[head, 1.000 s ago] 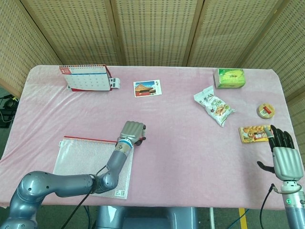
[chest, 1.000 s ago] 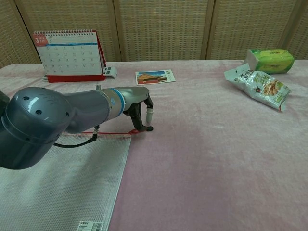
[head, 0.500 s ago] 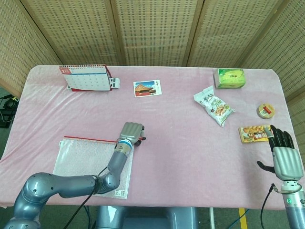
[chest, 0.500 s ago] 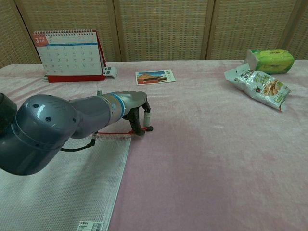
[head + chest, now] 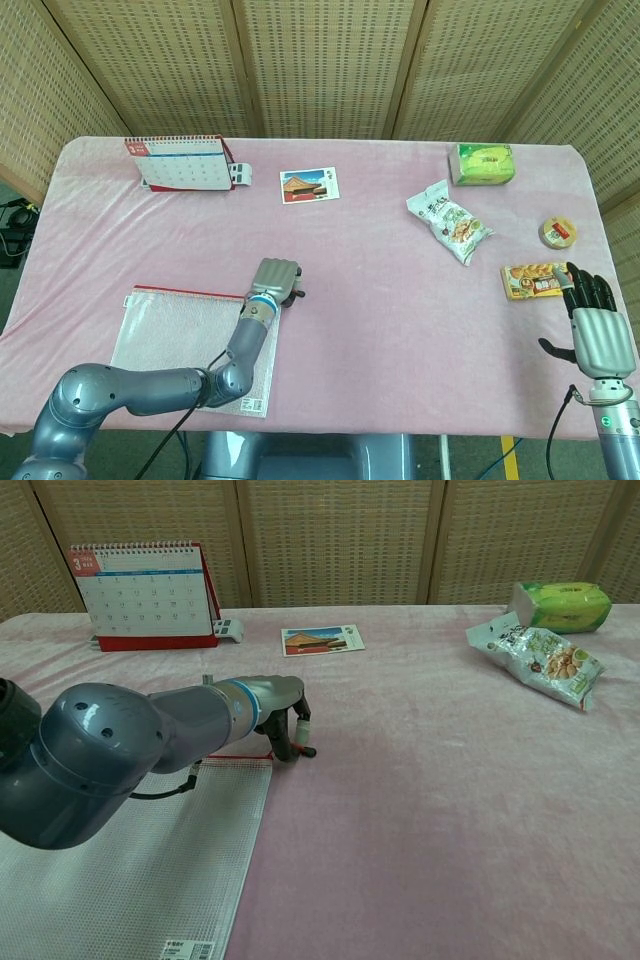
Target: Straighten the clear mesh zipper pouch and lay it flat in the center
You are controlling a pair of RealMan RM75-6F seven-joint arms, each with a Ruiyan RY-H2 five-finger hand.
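The clear mesh zipper pouch point(image 5: 175, 335) with a red zip edge lies flat on the pink cloth at the front left, also low left in the chest view point(image 5: 130, 860). My left hand point(image 5: 276, 279) is at its far right corner, fingers curled down onto the zip end point(image 5: 280, 715), pinching that corner against the cloth. My forearm lies over the pouch's right side and hides part of it. My right hand point(image 5: 597, 335) hovers at the table's front right edge with its fingers apart, holding nothing.
A desk calendar point(image 5: 180, 162) stands at the back left, with a postcard point(image 5: 309, 185) beside it. A snack bag point(image 5: 450, 222), a green tissue pack point(image 5: 483, 163), a round tin point(image 5: 558, 233) and an orange packet point(image 5: 536, 280) lie on the right side.
My left hand has drawn back slightly toward the pouch corner and its fingers have curled in tighter. The pouch and my right hand have not visibly moved.
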